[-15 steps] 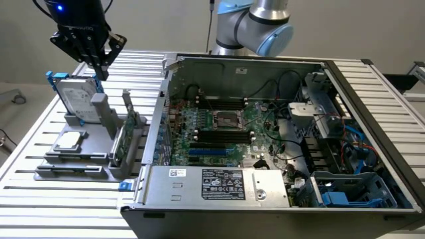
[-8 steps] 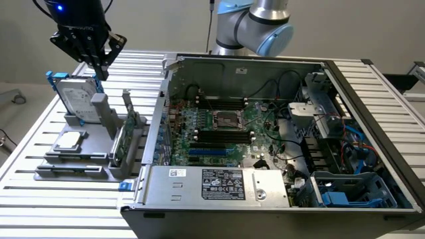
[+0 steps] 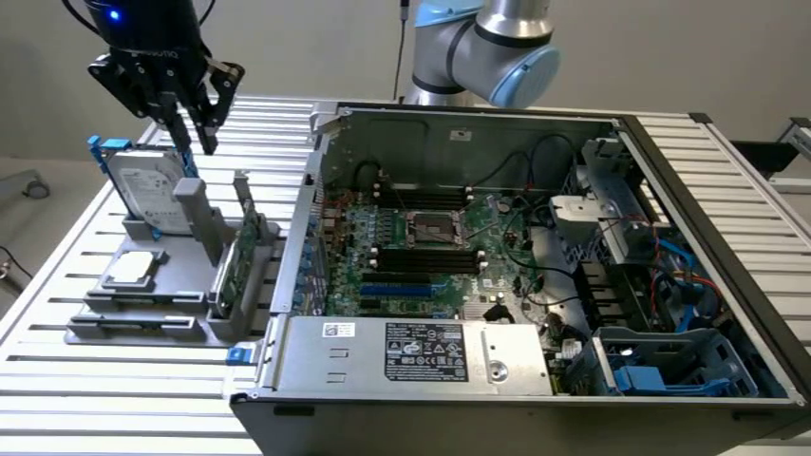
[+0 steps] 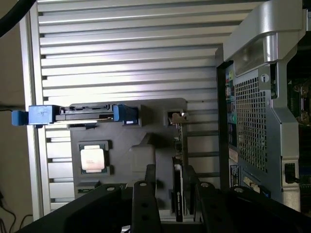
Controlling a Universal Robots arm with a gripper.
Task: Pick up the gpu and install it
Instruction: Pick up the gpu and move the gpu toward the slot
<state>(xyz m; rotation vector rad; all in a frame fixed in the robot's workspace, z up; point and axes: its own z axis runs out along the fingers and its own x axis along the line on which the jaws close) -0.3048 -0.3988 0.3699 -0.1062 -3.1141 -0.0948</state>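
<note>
The gripper (image 3: 197,141) hangs over a grey moulded holder (image 3: 152,313), its two black fingers (image 4: 146,199) parted and empty. Below the gap between them the gpu (image 4: 178,194) stands on edge in a holder slot, untouched. Outward of one finger the holder carries a flat square processor (image 4: 92,158) and an upright blue-framed hard drive (image 3: 142,185). Outward of the other finger stands the open metal computer case (image 4: 252,121).

Arm (image 3: 497,49) elbow raised, gripper (image 3: 194,144) pointing down, jaws apart, holding nothing
</note>
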